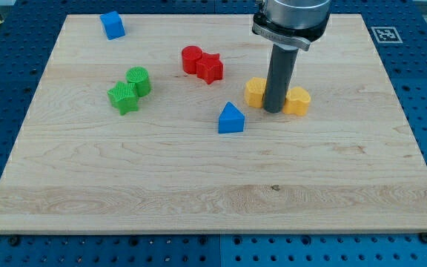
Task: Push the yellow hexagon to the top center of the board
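1. Right of frame centre, my tip [273,111] is seen bare, gripping nothing, between two yellow blocks.
2. The yellow hexagon [254,93] is judged the left one; shape uncertain.
3. Judged light, rigid; its lower face should be pushed.

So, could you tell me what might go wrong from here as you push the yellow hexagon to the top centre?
1. My tip stands between two yellow blocks, and the rod hides part of each, so I cannot be sure which is the hexagon; I might push the wrong one.
2. The red blocks lie toward the view's top left, near a likely path; a glancing push could knock them.
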